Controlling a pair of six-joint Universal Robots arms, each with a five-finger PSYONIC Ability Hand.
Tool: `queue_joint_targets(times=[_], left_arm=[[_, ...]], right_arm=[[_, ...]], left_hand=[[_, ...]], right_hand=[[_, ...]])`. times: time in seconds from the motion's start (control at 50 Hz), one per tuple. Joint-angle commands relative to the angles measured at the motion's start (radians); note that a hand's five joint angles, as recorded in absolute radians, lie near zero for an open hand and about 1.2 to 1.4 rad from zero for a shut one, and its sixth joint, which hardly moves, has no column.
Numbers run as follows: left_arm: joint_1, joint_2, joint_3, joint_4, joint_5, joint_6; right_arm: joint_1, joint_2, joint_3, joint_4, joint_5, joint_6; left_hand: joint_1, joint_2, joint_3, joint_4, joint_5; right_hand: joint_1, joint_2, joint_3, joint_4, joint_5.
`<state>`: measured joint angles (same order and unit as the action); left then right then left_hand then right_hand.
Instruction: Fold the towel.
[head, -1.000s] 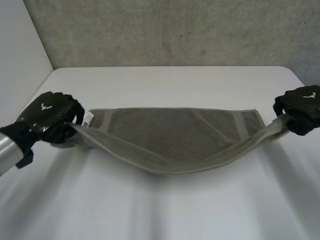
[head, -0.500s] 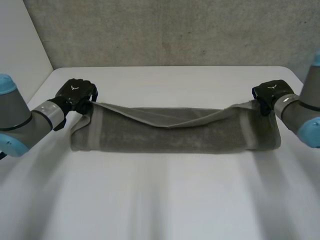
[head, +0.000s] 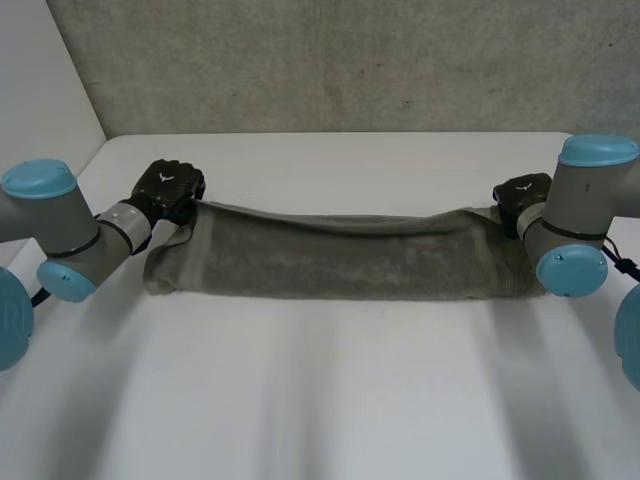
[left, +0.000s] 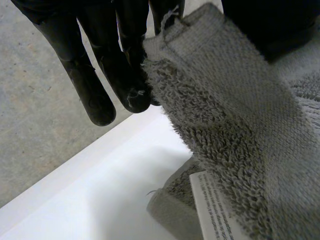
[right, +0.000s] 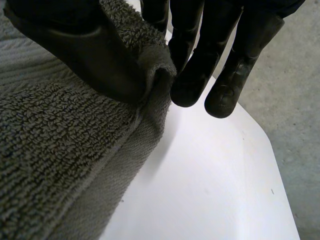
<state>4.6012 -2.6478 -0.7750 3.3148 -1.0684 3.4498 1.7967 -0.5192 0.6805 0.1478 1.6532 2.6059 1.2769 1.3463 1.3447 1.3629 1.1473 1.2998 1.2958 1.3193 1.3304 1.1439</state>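
A grey-green towel (head: 340, 255) lies folded lengthwise in a long band across the white table (head: 330, 400). My left hand (head: 168, 190) is at the band's far left corner, shut on the towel's edge (left: 200, 60), pinched between thumb and fingers (left: 125, 75). At the far right corner my right hand (head: 522, 195) pinches the towel's corner (right: 155, 70) between thumb and fingers (right: 195, 65). A white label (left: 215, 205) shows on the lower layer under my left hand.
A grey concrete wall (head: 330, 60) rises behind the table's far edge. Both arms reach in from the sides, with the elbows (head: 40, 190) (head: 590, 160) over the table's side edges.
Both hands carried the towel's near edge down and away to the far edge. The towel went from sagging open between the hands to a flat doubled band.
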Motion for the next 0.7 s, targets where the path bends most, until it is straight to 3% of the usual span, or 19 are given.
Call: queue_joint_targets(times=[0.02, 0.04, 0.06, 0.12, 0.16, 0.36, 0.48, 0.7], left_arm=[[-0.001, -0.030, 0.040, 0.002, -0.015, 0.002], [-0.001, -0.029, 0.039, 0.002, -0.015, 0.002], [-0.001, -0.029, 0.039, 0.002, -0.015, 0.002], [-0.001, -0.026, 0.039, 0.002, -0.015, 0.002], [-0.002, -0.020, 0.039, 0.002, -0.015, 0.002], [-0.002, 0.035, 0.051, 0.006, -0.016, 0.000], [-0.001, 0.115, 0.037, 0.011, -0.013, -0.003], [0.021, 0.135, -0.024, 0.039, -0.016, 0.017]], right_arm=[[0.000, 0.045, -0.058, -0.007, 0.022, -0.023], [0.000, 0.045, -0.058, -0.007, 0.022, -0.023], [0.000, 0.051, -0.067, -0.007, 0.026, -0.023], [0.000, 0.057, -0.081, -0.005, 0.033, -0.023], [0.000, 0.054, -0.081, -0.004, 0.036, -0.020], [0.000, -0.024, -0.087, 0.003, 0.050, 0.010], [-0.002, -0.139, -0.055, 0.012, 0.045, 0.065], [-0.010, -0.390, 0.238, 0.022, -0.036, 0.083]], left_hand=[[-0.230, -0.299, -0.297, -0.316, -0.275], [-0.512, -0.581, -0.579, -0.598, -0.556], [-0.732, -0.802, -0.800, -0.818, -0.777], [-0.849, -0.919, -0.917, -0.935, -0.894], [-0.943, -1.012, -1.010, -1.029, -0.988], [-0.946, -1.015, -1.014, -1.032, -0.991], [-0.949, -1.018, -1.017, -1.035, -0.994], [-0.967, -1.036, -1.034, -1.052, -1.011]], right_hand=[[-0.551, -0.547, -0.570, -0.581, -0.569], [-0.554, -0.550, -0.574, -0.585, -0.573], [-0.819, -0.815, -0.838, -0.849, -0.837], [-1.125, -1.121, -1.145, -1.156, -1.144], [-1.125, -1.121, -1.145, -1.156, -1.144], [-1.125, -1.121, -1.145, -1.156, -1.144], [-1.125, -1.121, -1.145, -1.156, -1.144], [-1.125, -1.121, -1.145, -1.156, -1.144]])
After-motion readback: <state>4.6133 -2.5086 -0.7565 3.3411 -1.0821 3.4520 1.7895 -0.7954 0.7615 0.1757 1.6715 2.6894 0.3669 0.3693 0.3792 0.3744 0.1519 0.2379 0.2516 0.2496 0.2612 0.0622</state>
